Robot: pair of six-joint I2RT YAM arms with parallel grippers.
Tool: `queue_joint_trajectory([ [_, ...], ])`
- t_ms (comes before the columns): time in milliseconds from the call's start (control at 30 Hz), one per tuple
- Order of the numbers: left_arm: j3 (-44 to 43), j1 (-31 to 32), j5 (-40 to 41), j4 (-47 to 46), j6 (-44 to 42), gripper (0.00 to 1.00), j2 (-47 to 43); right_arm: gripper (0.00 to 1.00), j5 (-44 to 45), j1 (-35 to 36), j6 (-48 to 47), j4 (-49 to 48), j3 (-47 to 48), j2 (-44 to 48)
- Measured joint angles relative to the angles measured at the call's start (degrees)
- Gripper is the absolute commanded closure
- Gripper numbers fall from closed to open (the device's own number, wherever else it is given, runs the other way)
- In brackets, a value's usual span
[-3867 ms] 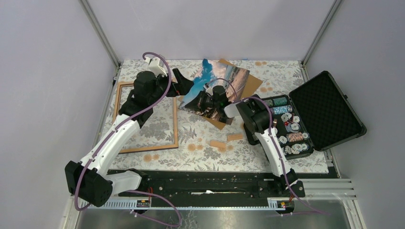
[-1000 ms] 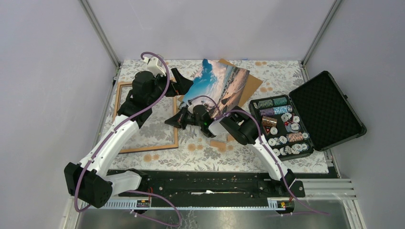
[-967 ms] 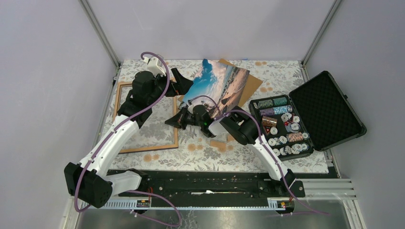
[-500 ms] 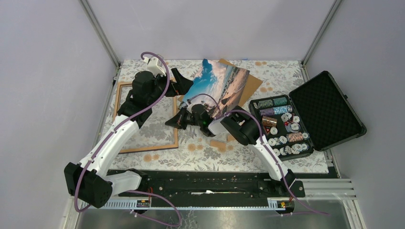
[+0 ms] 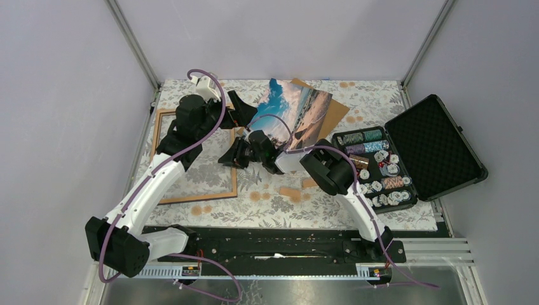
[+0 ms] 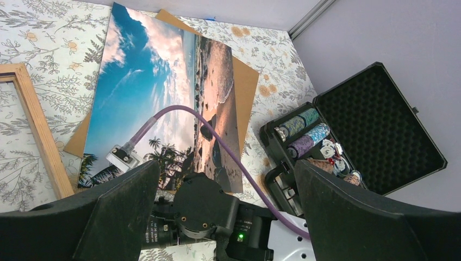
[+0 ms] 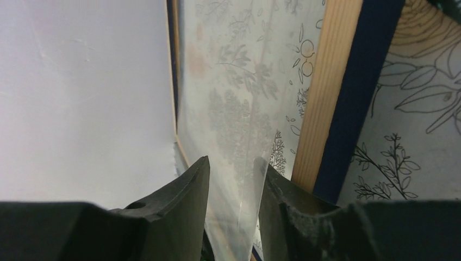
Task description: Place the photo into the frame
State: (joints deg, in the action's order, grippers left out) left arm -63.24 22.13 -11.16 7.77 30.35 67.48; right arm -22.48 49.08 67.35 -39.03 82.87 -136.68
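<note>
The photo, a beach print with blue sky, lies flat on a brown backing board at the back middle. It also shows in the left wrist view. The frame lies flat at the left, light wood face up. My left gripper hovers wide open and empty between frame and photo; its wrist view looks down on the right wrist. My right gripper sits low at the frame's right rail. Its jaws stand slightly apart around the edge of a clear pane.
An open black case with poker chips stands at the right, also in the left wrist view. Two small tan pieces lie on the floral cloth near the front middle. Grey walls close the sides and back.
My right gripper left the photo, swung left and toward the front, to the frame's right rail, and in the last half second shifted slightly farther back. The left arm has not moved.
</note>
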Motion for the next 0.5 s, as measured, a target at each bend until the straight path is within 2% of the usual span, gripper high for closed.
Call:
queue_joint_trajectory([
  [500,0.02,-0.09,1.11,-0.15,-0.55,0.01,-2.58,0.36,7.58,2.03,-16.17,23.76,7.72,4.22],
])
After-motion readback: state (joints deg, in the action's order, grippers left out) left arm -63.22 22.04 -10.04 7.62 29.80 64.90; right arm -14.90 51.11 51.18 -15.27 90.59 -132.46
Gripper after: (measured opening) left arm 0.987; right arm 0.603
